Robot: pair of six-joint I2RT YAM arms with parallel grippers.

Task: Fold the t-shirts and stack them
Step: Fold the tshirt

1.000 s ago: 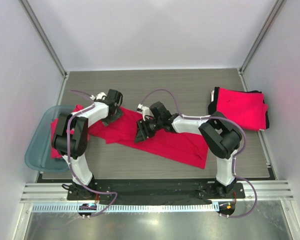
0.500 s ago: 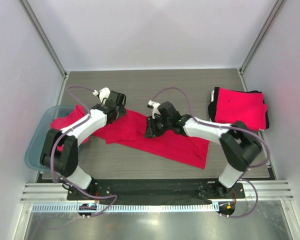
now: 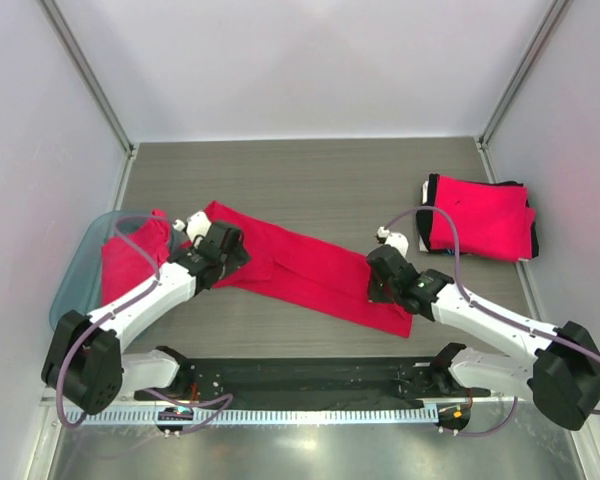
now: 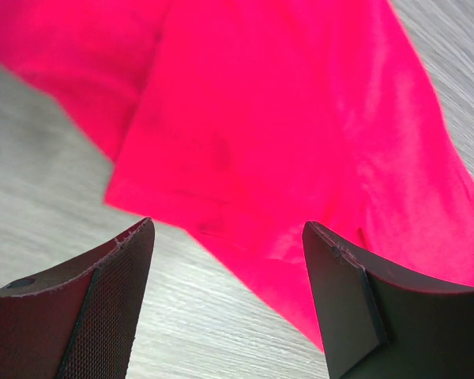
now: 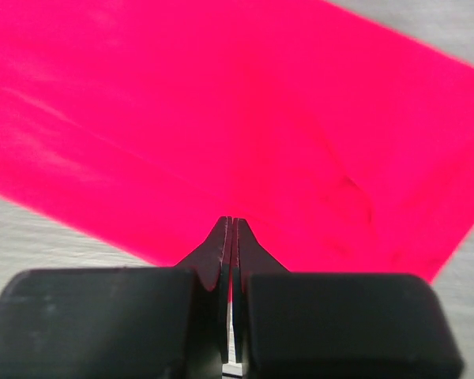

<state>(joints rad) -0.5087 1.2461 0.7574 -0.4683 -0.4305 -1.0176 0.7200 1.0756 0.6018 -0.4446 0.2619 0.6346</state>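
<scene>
Both arms have swung low and outward in the past second. The right pincer (image 5: 229,223), which was over the middle of the spread shirt (image 3: 300,270), now sits at that shirt's near right corner, and the left pincer (image 4: 229,230) is still at its left end. The shirt itself lies a little shorter across the tabletop (image 3: 310,180) than it did. Nearest me, the right pincer's jaws are pressed together at the shirt's near hem, though I cannot tell whether any cloth is caught between them. At the shirt's left end, the left pincer hangs with its jaws wide apart over a sleeve, holding nothing. I'd judge this cloth light, limp and a little clingy. It will sag and bunch if lifted by one point, so the hem corners or shoulder seams, one in each pincer, look like the places to take it. Left of the spread shirt stands a translucent teal bin (image 3: 72,300) with more red shirts (image 3: 130,262) heaped in it and spilling over its rim. Farther off, beyond the spread shirt's right end, the folded shirts (image 3: 480,215) sit stacked by the far right edge.
</scene>
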